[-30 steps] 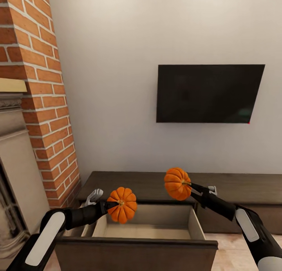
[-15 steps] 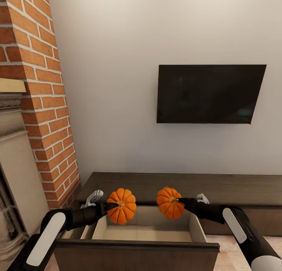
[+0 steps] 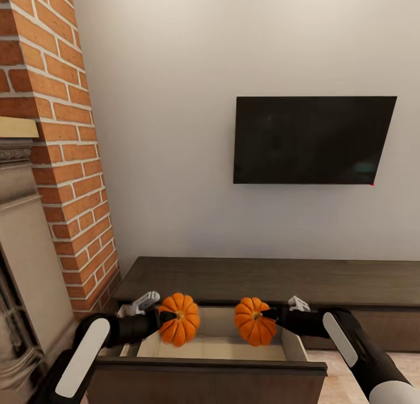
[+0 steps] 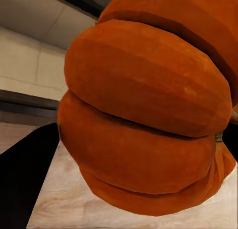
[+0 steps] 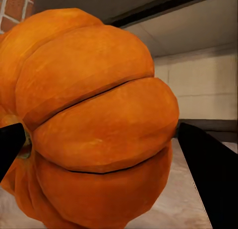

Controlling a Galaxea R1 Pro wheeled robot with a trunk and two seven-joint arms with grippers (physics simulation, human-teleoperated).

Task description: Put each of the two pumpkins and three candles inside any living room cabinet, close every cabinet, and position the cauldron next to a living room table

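While both arms reach over the open drawer (image 3: 219,348) of the cabinet (image 3: 350,281), the left gripper (image 3: 165,319) is clamped on one pumpkin (image 3: 179,327) at seven o'clock in the head view. At five o'clock, the right gripper (image 3: 269,316) grips the other pumpkin (image 3: 254,321); both hang just above the pale drawer floor, apart from each other.

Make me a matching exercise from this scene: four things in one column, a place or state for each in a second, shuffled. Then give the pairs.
Things:
1. Left pumpkin
2. Right pumpkin
3. Drawer
4. TV

Places or states:
A. Mounted on the wall
B. Pulled open, pale inside
C. Held by the right gripper over the drawer
D. Held by the left gripper over the drawer

Pairs: 1-D, 2-C, 3-B, 4-A
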